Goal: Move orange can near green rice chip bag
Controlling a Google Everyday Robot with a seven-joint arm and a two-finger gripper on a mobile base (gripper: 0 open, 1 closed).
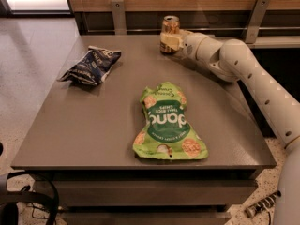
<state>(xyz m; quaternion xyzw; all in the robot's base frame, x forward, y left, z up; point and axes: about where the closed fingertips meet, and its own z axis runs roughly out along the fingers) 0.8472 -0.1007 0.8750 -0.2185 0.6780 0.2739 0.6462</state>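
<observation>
The orange can [170, 24] stands upright at the far edge of the grey table [93, 125], right of its middle. My gripper [169, 42] reaches in from the right on the white arm [234, 60] and is shut on the can's lower half, with a cream finger [171, 41] across its front. The green rice chip bag [167, 123] lies flat near the table's front, well apart from the can and closer to me.
A dark blue snack bag [92, 65] lies at the table's far left. A wooden wall with metal brackets [118, 14] runs just behind the table. Cables [28, 201] hang below the front left corner.
</observation>
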